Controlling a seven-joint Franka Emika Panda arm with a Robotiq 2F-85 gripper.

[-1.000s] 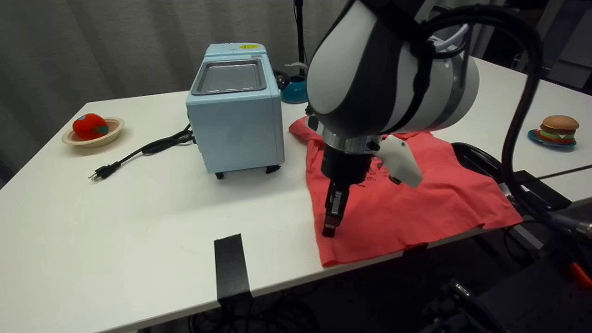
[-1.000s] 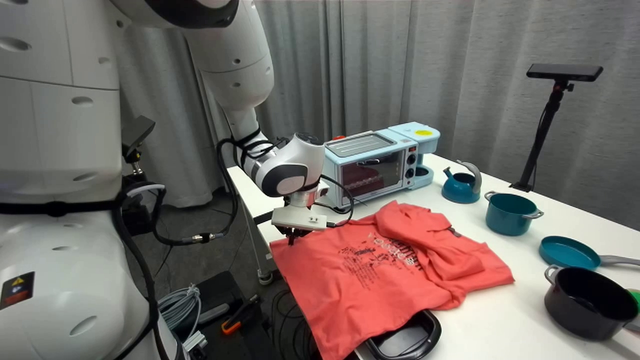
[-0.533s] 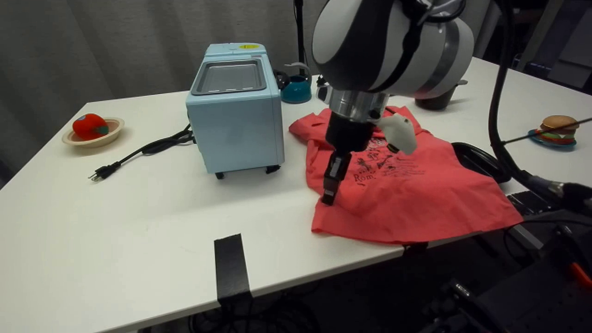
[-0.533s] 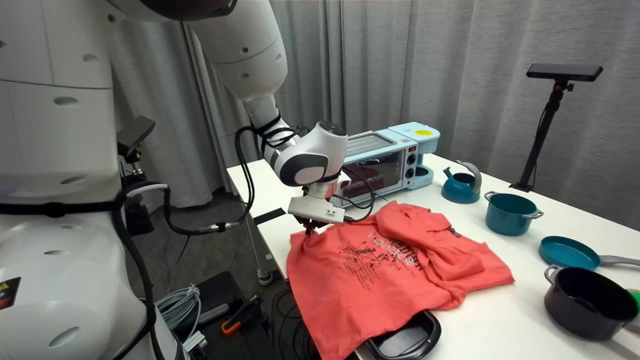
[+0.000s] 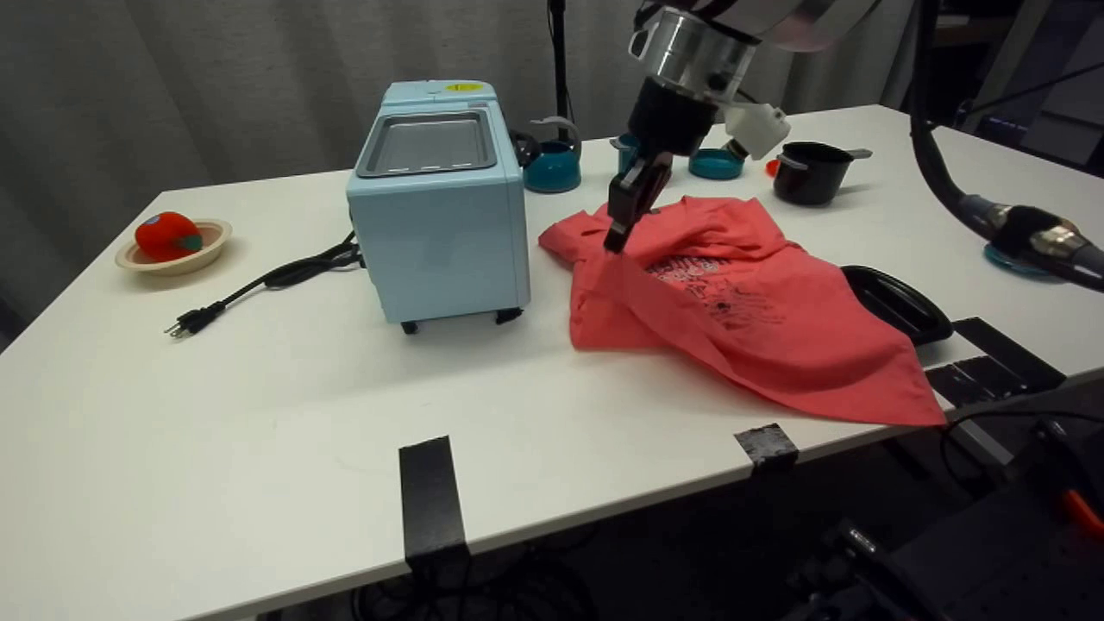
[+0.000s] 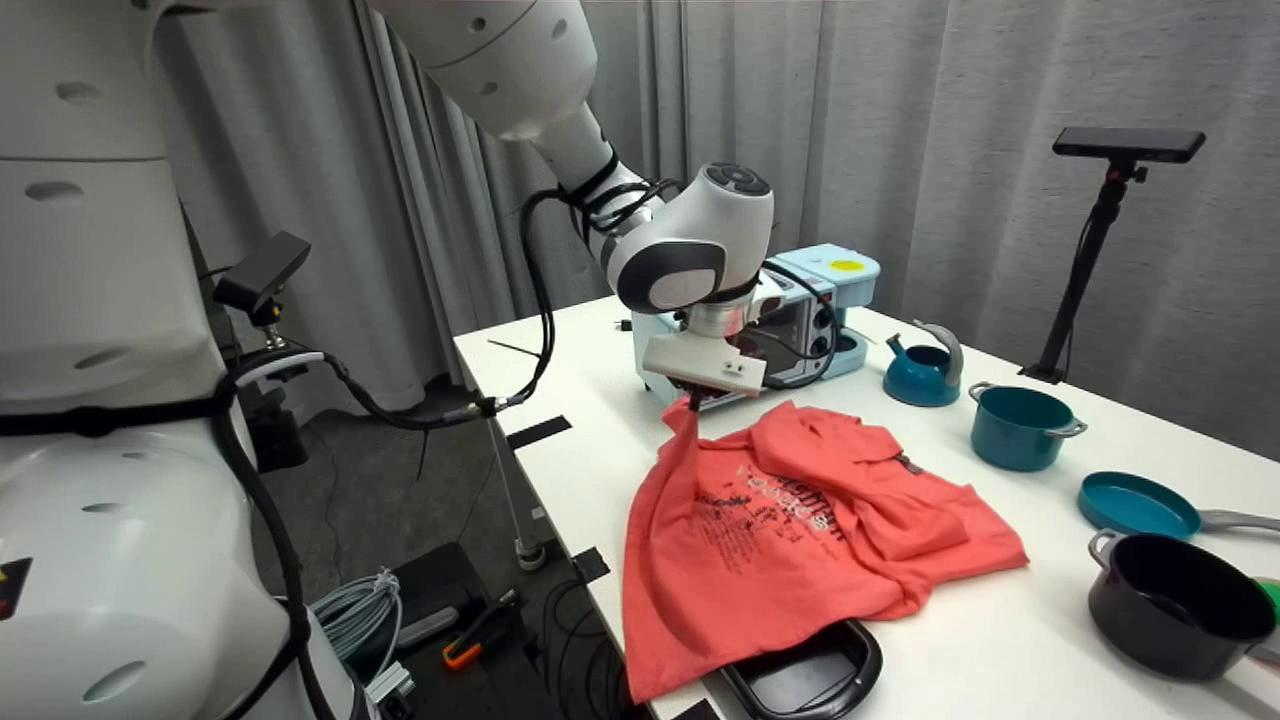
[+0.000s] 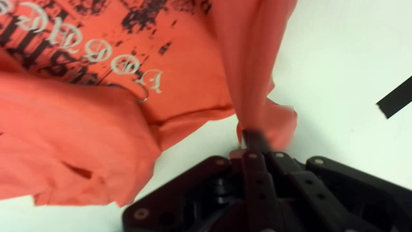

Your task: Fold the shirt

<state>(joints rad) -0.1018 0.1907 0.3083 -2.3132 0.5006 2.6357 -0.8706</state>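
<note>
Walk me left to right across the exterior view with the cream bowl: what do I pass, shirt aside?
Cream bowl, black cord, light-blue appliance, teal kettle, pincer, teal pan, black pot, black tray, partly hidden teal plate.

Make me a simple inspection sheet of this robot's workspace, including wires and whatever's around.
Surface: white table, black tape strips along one edge.
Job's things: shirt, one part lifted, the rest lying rumpled.
Clutter: light-blue oven, teal kettle, black pot; black tray partly hidden by the shirt.
Jaws: closed on the shirt's lifted part.
Cables: black plug cord lying on the table; arm cable hanging in a loop.
Surroundings: grey curtain behind the table.
</note>
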